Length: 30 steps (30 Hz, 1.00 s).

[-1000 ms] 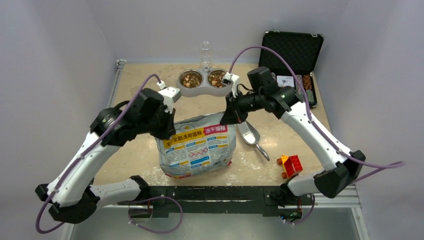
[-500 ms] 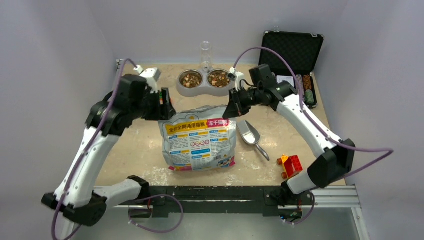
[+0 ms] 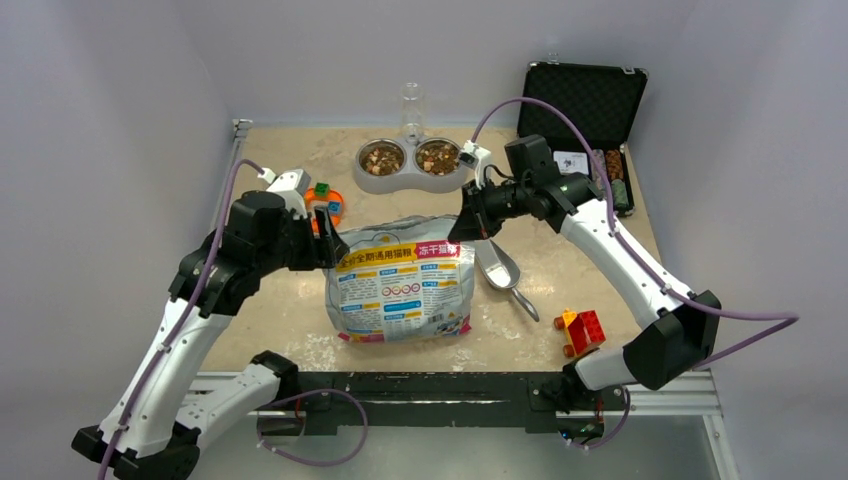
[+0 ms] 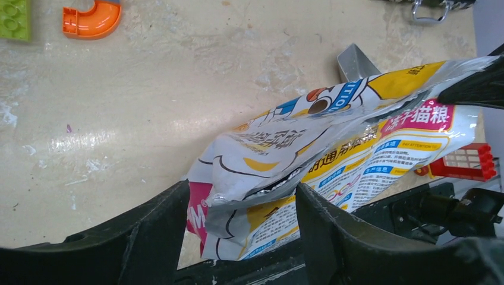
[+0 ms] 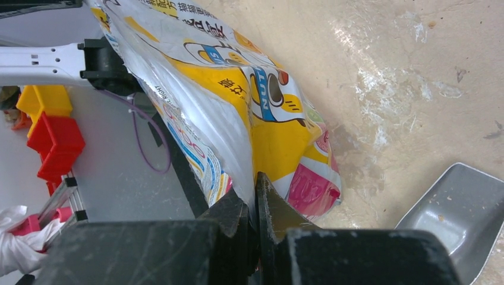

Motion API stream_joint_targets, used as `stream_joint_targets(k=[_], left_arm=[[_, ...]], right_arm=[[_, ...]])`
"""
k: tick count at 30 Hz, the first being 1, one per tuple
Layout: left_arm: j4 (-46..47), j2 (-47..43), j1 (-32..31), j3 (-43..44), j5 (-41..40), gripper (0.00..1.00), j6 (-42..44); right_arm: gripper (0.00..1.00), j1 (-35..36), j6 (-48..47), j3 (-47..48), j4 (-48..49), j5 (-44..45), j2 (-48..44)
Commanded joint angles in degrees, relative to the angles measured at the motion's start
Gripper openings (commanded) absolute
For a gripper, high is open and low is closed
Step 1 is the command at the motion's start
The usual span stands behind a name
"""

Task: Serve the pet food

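Brown pet food fills both cups (image 3: 383,157) (image 3: 437,157) of the grey double bowl (image 3: 408,179) at the back. In front of it lies the printed foil bag (image 3: 400,285), top edge raised. My right gripper (image 3: 461,229) is shut on its top right corner; the right wrist view has the jaws (image 5: 257,196) pinching the bag's edge (image 5: 238,101). My left gripper (image 3: 330,238) stands open at the top left corner. In the left wrist view that corner (image 4: 249,178) sits loose between the spread fingers (image 4: 160,225). A metal scoop (image 3: 500,270) lies right of the bag.
An open black case (image 3: 585,110) with poker chips (image 3: 612,180) stands at the back right. Red and yellow bricks (image 3: 580,328) lie near the front right. An orange toy piece (image 3: 325,200) lies behind my left gripper, and a clear bottle (image 3: 411,105) stands behind the bowl.
My left gripper has opened and let go of the bag's left corner, swung back, then returned beside it. The bag's top is still raised. My right gripper keeps its hold.
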Motion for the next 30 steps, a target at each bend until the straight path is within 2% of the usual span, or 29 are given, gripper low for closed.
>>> stream_joint_targets(k=[1,2,5,8,11,13,14,16,19,21,23,25,30], left_arm=[[4.76,0.22,-0.03,-1.69,-1.54,0.65,3.91],[5.53,0.68,-0.03,-2.39,-3.13,0.60,4.40],[8.86,1.22,-0.03,-3.15,-5.19,0.40,6.19],[12.64,-0.57,-0.03,-3.38,-6.04,0.22,7.69],[15.26,-3.42,-0.03,-4.01,-5.16,0.14,7.43],[15.97,-5.50,-0.03,-5.29,-4.18,0.14,6.74],[15.68,-6.37,-0.03,-5.73,-3.77,0.19,6.31],[14.44,-7.67,-0.03,-6.32,-3.20,0.38,5.39],[11.81,-9.07,-0.03,-6.25,-4.20,0.51,2.40],[10.82,-9.43,-0.03,-5.67,-4.29,0.55,0.24],[10.82,-8.99,-0.03,-4.71,-3.65,0.53,-0.46],[10.18,-8.06,-0.02,-3.37,-4.06,0.42,-0.62],[5.20,-4.74,-0.03,0.21,-6.65,0.26,0.20]], right_arm=[[0.00,-1.33,-0.91,2.94,1.34,-0.43,-0.99],[0.00,-1.26,-0.34,2.04,2.28,-1.11,-1.48],[0.10,-1.27,0.08,-0.45,3.69,-2.78,-2.85],[0.27,-1.35,-0.43,-3.56,5.75,-4.22,-4.94],[0.33,-1.25,-1.88,-7.37,8.83,-4.09,-7.65],[0.36,-1.27,-2.22,-9.90,11.32,-3.40,-9.61],[0.38,-1.26,-2.40,-10.84,12.31,-3.50,-10.53],[0.41,-1.28,-2.39,-12.17,14.45,-2.92,-12.27],[0.44,-1.28,-0.71,-12.25,16.41,-2.51,-13.05],[0.48,-1.26,0.60,-12.29,18.09,-2.91,-13.36],[0.52,-1.32,2.01,-13.08,20.20,-3.30,-13.58],[0.55,-1.26,2.80,-13.81,21.83,-3.24,-13.55],[0.53,-1.30,2.86,-12.45,20.06,0.66,-13.59]])
